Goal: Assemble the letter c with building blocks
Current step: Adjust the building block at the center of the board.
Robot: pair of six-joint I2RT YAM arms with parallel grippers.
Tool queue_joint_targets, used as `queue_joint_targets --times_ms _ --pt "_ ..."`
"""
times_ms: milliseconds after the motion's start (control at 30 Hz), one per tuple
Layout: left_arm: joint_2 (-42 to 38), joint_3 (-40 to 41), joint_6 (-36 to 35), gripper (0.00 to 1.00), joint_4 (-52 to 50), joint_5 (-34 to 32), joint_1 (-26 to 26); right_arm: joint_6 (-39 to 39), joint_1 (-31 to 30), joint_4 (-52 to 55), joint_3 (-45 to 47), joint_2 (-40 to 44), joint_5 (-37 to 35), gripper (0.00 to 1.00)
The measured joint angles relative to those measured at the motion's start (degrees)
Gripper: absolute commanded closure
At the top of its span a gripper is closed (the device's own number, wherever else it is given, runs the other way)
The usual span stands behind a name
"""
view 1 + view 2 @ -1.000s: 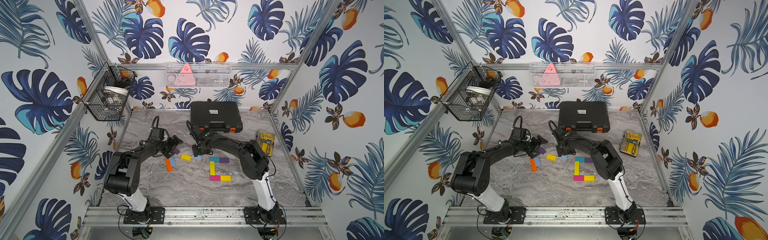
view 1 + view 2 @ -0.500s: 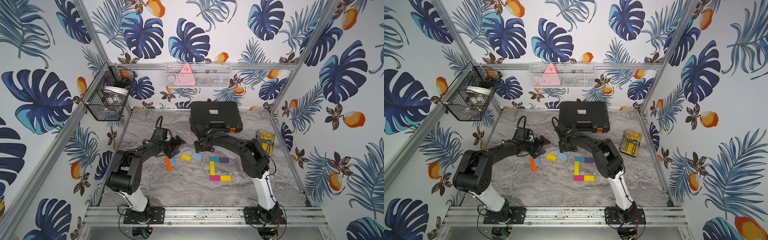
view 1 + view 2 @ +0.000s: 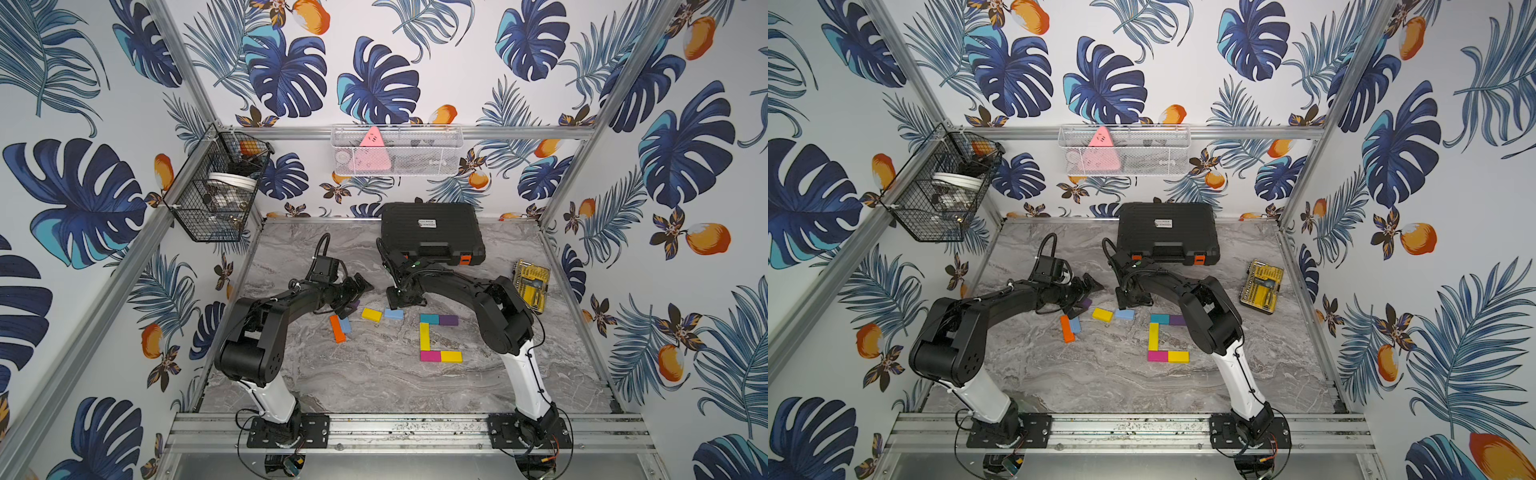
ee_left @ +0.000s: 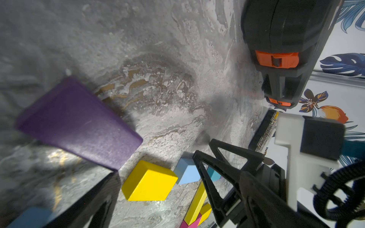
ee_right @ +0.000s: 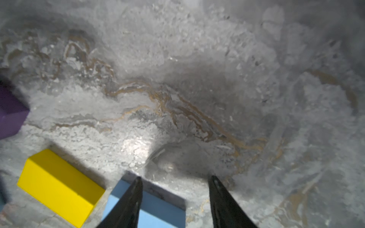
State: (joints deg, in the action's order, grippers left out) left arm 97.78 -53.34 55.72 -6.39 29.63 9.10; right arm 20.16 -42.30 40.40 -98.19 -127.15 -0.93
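I work in a robot test cell in a lab, despite the tropical leaf wallpaper [image 3: 374,83]. The walls are flat panels set in a bare aluminium frame [image 3: 519,132], boxing in a marble-print worktop [image 3: 374,386]. My left arm [image 3: 257,324] and right arm [image 3: 503,324] are bolted to a slotted metal rail [image 3: 415,432] along the front, cables trailing. A black wire basket [image 3: 208,208] and a white mesh basket [image 3: 415,166] hang from the frame. A black tool case [image 3: 432,228] and a drill-bit case [image 3: 532,286] lie on the worktop.

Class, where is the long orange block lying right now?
In both top views the orange block lies left of centre on the table, right beside a light blue block and close to the left gripper.
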Motion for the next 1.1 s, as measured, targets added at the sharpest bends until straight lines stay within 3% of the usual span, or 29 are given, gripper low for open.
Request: queue_joint_targets --times_ms 300,1100 --pt "0.0 0.6 0.0 0.01 0.5 -0.1 1.0 0.2 -0.6 -0.4 1.8 1.2 1.4 0.43" --pt "-1.4 2.1 -0.1 0.01 1.4 -0.4 2.3 7.0 -0.5 -1.6 5.9 9.8 0.2 0.28"
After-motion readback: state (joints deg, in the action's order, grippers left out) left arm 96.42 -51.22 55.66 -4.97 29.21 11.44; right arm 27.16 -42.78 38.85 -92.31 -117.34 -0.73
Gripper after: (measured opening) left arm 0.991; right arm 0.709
